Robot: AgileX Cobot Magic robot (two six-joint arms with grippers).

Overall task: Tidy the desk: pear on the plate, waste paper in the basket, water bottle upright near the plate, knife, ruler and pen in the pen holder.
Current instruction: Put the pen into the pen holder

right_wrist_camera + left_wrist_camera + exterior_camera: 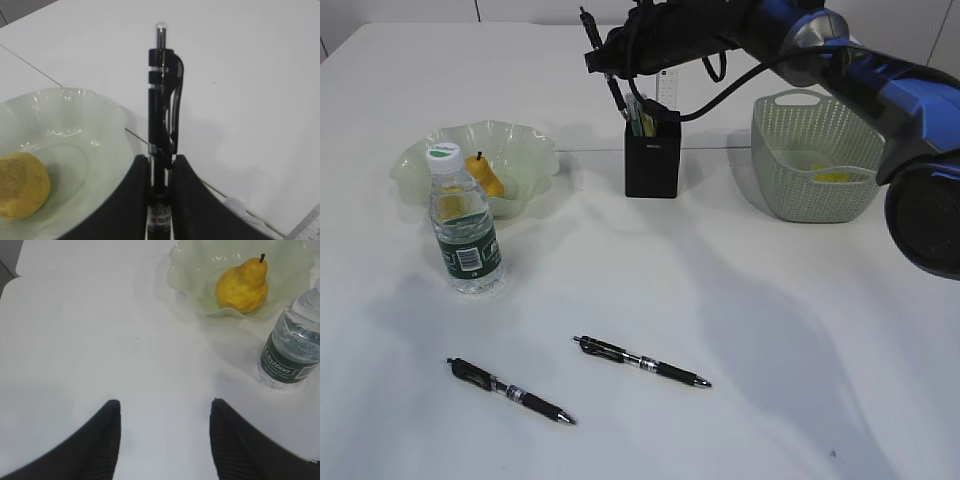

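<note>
My right gripper [607,58] [161,161] is shut on a black pen [614,90] [161,95] and holds it tilted just above the black pen holder [652,160], which has a ruler [667,90] and other items in it. Two more black pens [510,392] [640,362] lie on the table at the front. The yellow pear [486,177] [242,284] sits on the green glass plate [525,150] [187,270] [80,125]. The water bottle [465,225] [292,347] stands upright beside the plate. My left gripper [165,407] is open and empty over bare table.
A pale green basket [815,195] stands at the back right with yellow paper [832,176] inside. The blue right arm [880,70] reaches across over the basket. The table is white.
</note>
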